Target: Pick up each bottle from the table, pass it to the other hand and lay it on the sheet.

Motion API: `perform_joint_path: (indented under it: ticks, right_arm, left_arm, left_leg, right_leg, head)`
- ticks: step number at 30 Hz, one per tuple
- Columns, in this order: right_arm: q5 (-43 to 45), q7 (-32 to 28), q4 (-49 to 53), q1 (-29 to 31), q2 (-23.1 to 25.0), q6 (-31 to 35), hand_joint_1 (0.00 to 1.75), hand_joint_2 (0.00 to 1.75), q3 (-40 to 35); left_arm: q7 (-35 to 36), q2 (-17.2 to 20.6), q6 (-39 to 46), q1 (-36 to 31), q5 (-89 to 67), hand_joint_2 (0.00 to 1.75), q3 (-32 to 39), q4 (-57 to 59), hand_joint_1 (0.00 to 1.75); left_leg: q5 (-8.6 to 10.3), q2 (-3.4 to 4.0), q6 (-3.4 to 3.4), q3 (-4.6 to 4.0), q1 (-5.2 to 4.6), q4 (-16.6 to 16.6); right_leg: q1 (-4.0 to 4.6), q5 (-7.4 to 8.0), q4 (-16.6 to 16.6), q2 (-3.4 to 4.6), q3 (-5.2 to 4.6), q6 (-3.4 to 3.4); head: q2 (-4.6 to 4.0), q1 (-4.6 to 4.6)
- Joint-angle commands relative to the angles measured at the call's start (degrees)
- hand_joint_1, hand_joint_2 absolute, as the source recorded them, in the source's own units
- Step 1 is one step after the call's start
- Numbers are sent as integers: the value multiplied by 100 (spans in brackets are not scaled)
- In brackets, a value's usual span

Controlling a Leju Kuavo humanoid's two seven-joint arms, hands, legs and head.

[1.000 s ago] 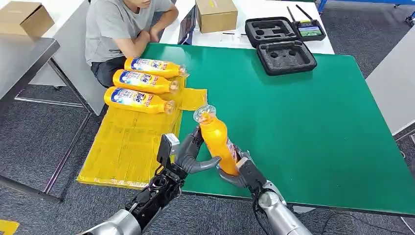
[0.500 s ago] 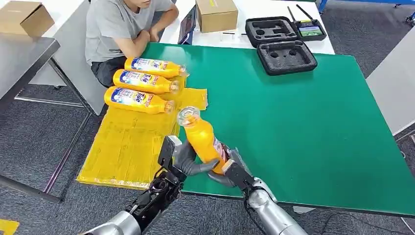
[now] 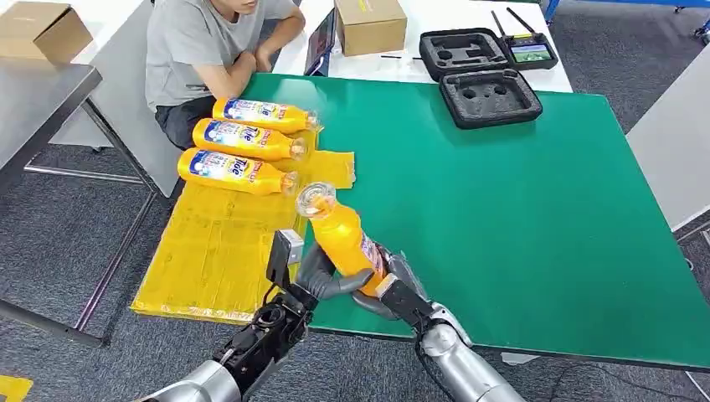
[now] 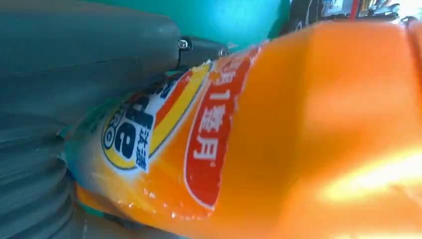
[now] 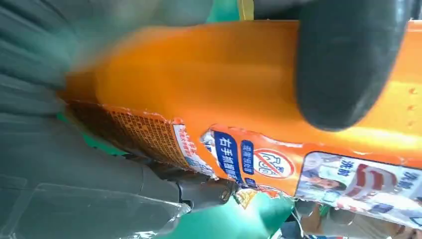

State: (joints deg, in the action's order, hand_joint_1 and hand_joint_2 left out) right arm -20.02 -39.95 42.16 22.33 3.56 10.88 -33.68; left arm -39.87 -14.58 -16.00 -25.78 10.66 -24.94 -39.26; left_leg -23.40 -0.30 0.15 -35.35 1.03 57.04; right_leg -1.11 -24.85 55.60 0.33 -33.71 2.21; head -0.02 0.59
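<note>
Both hands, left hand [image 3: 322, 272] and right hand [image 3: 389, 289], grip bottle [image 3: 343, 239]; green table [image 3: 519, 193]; grey carpet [image 3: 59, 218].

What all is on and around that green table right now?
Held bottle: one, orange, tilted over the table's near edge, both hands on it.
Laid bottles: three, orange with blue labels, side by side at the sheet's far end.
Sheet: one, yellow, along the table's left side.
Table: one, green top.
Foam case: one, black, open, at the table's far edge.
Screen device: one, black with antennas, beyond the case.
Boxes: two, brown cardboard, one beyond the table, one far left.
Person: one, grey shirt, seated at the far left corner.
Left hand: grey, on the bottle's lower part.
Right hand: grey, under the bottle's base.
</note>
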Motion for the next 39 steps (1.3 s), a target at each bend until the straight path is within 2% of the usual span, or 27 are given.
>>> perform_joint_path:
  ticks: [1,18,24,25,26,28,32,34,36,38,39]
  right_arm:
    - [-43,-5,-294,43,71,9,0,175,101]
    - [-77,-5,-248,-85,104,34,0,175,387]
    - [-126,-5,-142,-211,80,36,0,175,528]
    - [-117,-5,-120,-222,74,56,0,175,547]
    - [-121,-5,-103,-232,66,74,0,175,558]
    - [-98,-5,-3,-296,37,103,0,175,613]
    - [-96,-5,24,-315,21,95,0,175,616]
    - [-115,-5,94,-355,2,116,0,175,639]
    - [-76,-5,246,-443,-47,122,0,175,667]
    - [-13,-5,347,-507,-93,85,0,175,662]
    - [18,-5,375,-524,-113,84,0,175,651]
  left_arm:
    - [-13,61,-74,-117,136,175,309,-20,175]
    - [-13,113,-59,-52,45,175,393,-308,175]
    - [-13,141,193,-127,-47,175,697,-532,175]
    - [-13,180,395,-123,-216,175,709,-686,175]
    - [-13,204,546,-122,-359,175,703,-761,175]
    - [-13,398,1643,-146,-1258,175,427,-1120,175]
    - [-13,416,1633,-185,-1242,175,434,-1090,175]
    - [-13,533,2204,-251,-1657,175,220,-1104,175]
    - [-13,779,3288,-526,-2480,175,-36,-834,175]
    - [78,1052,3531,-738,-2993,175,-41,-724,175]
    - [276,1212,3635,-825,-3430,175,-96,-742,175]
  left_leg:
    - [-12,4,5,28,2,1]
    - [-11,6,4,23,0,1]
    - [-12,3,5,26,1,2]
    - [-19,6,6,37,2,6]
    - [-5,4,3,11,0,0]
    - [-9,5,3,14,2,4]
    - [-7,5,3,16,0,-1]
    - [-10,5,4,20,0,2]
    - [-2,1,2,5,-1,-2]
    - [-16,3,6,30,2,7]
    - [-5,3,2,13,1,0]
  right_leg:
    - [5,-10,-3,-2,29,-11]
    - [3,-8,-2,1,24,-11]
    - [5,-11,-1,-3,28,-11]
    - [6,-16,1,-2,39,-15]
    - [2,-3,-2,0,11,-8]
    - [5,-7,2,-1,15,-11]
    - [3,-5,-1,1,16,-9]
    - [3,-8,1,-1,20,-11]
    - [1,-2,-2,-3,6,-6]
    - [5,-14,3,-5,32,-13]
    - [3,-4,0,-2,12,-9]
  head:
    - [2,0]
    - [2,2]
    - [0,0]
    - [2,0]
    - [2,0]
    - [2,0]
    - [2,0]
    - [0,0]
    - [2,0]
    - [2,0]
    - [2,0]
